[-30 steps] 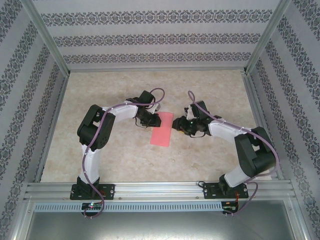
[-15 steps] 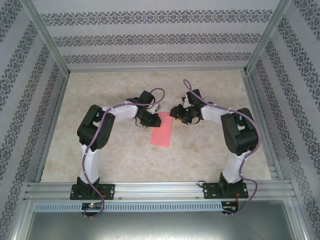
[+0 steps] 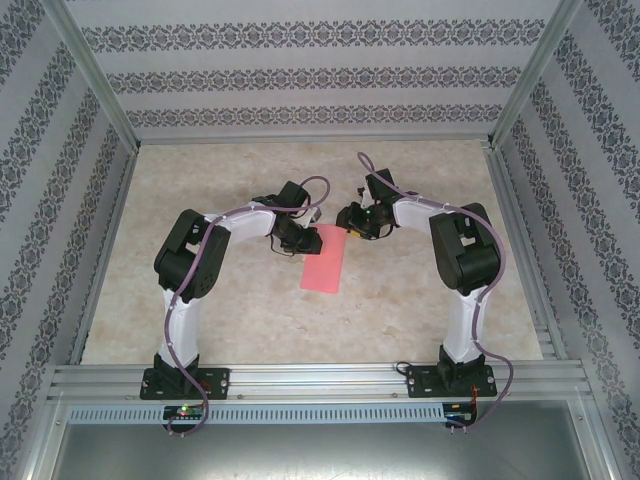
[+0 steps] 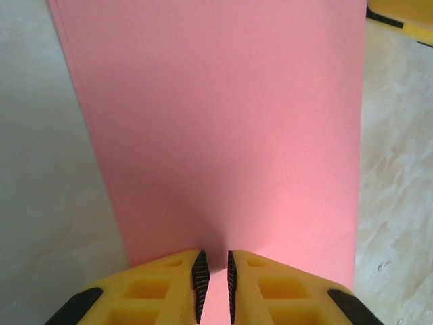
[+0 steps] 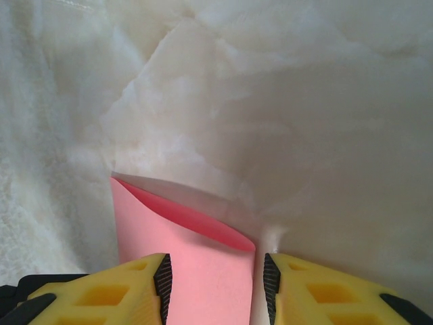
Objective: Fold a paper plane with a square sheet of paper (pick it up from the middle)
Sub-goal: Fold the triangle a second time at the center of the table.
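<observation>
Overhead first: one thin pink-red sheet of paper (image 3: 322,262), doubled into a long rectangle, lies flat near the middle of the pale marbled table (image 3: 230,310), its long side running near to far. Two white and black arms are counted, one pincer on each. Both reach in to the far end of the sheet. The left pincer (image 3: 306,240) sits at the far left corner and the right pincer (image 3: 346,222) just beyond the far right corner.

Left wrist view: one sheet of paper (image 4: 223,135) spreads away from the left pincer (image 4: 213,288). Two yellow fingers (image 4: 162,288) with black ribbed pads stand almost together, a narrow slit between them. Pink shows through the slit, and the tips rest over the sheet. Whether they pinch the sheet cannot be told.

Right wrist view: the right pincer (image 5: 214,288) has its two yellow fingers (image 5: 325,291) well apart. The end of the sheet of paper (image 5: 196,261) lies between them. Its two layers gape open in a shallow curve. The sheet's left part runs under the left finger, and its right edge stops just short of the right pad. The table (image 5: 304,101) lies beyond.
</observation>
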